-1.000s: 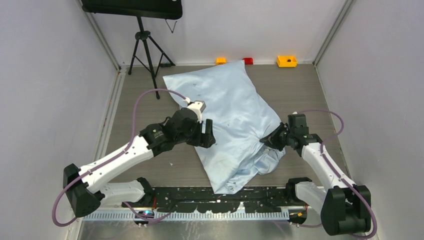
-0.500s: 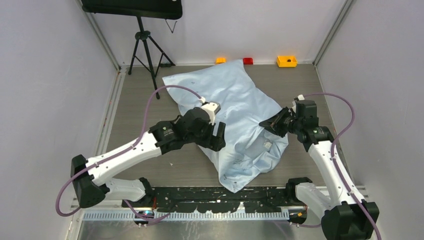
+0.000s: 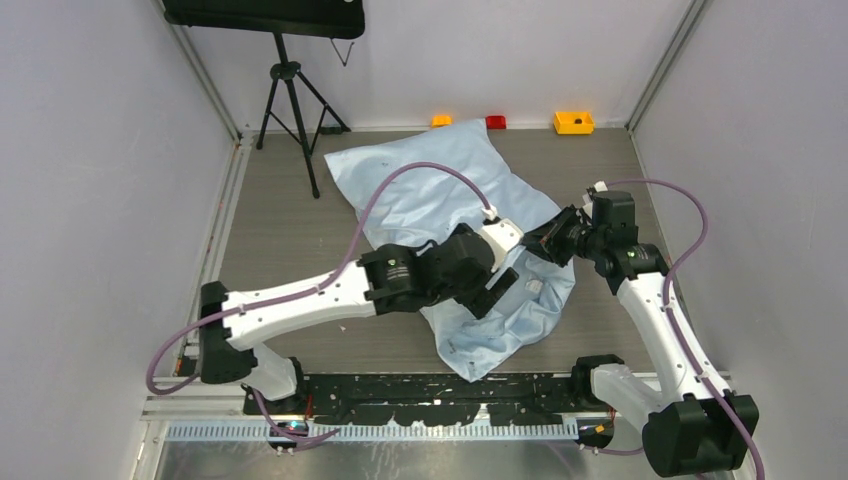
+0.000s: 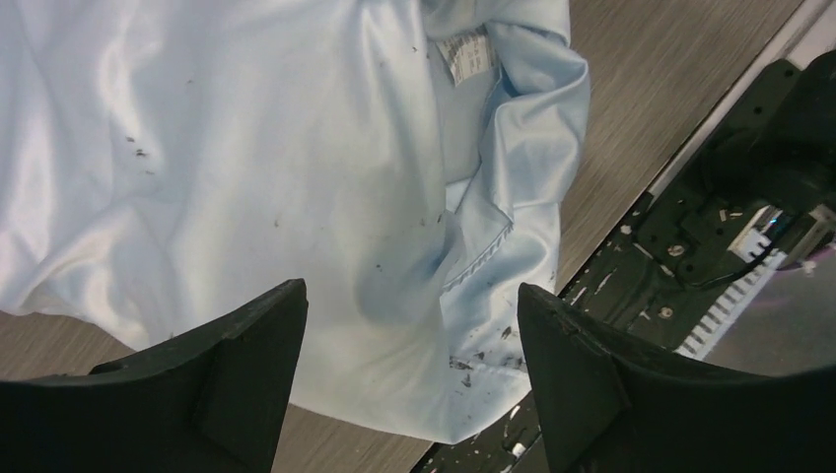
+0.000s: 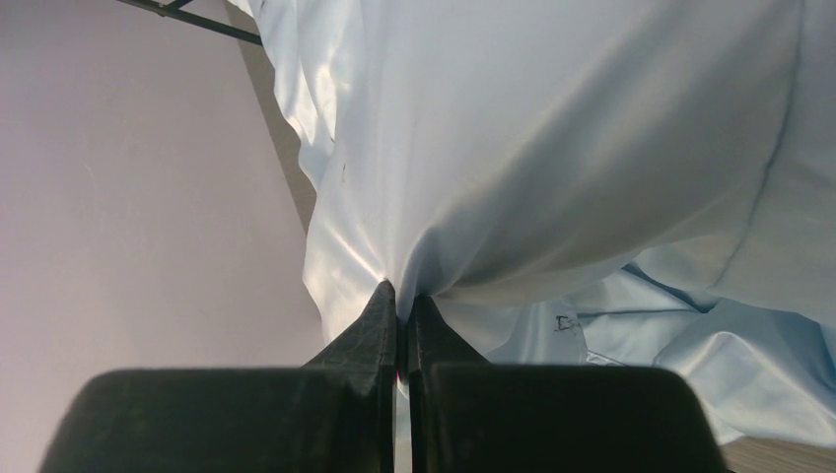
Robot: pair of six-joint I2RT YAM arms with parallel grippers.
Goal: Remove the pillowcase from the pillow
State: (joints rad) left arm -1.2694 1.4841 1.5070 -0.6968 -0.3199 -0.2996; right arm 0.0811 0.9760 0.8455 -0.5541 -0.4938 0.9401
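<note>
The light-blue pillowcase [image 3: 430,205] lies slantwise across the table, its rumpled open end near the front rail. The pillow is hidden; only blue fabric shows. My left gripper [image 3: 497,292] hovers open over the near right part of the pillowcase [image 4: 246,148], its wide-apart fingers framing a stitched hem fold [image 4: 478,261] with nothing between them. A white label [image 4: 463,54] shows beyond. At the right edge, my right gripper [image 3: 545,245] is shut on a pinch of the pillowcase [image 5: 552,148]. In the right wrist view the gripper [image 5: 402,296] has cloth pulled taut from its tips.
A black tripod [image 3: 290,100] stands at the back left. Small orange [image 3: 441,121], red [image 3: 495,121] and yellow [image 3: 574,122] bins line the back wall. The black mounting rail [image 3: 430,395] runs along the near edge, just below the pillowcase corner. Walls close in on both sides.
My left arm has swung a little to the right over the pillowcase. The right gripper rose and moved back, still pinching fabric.
</note>
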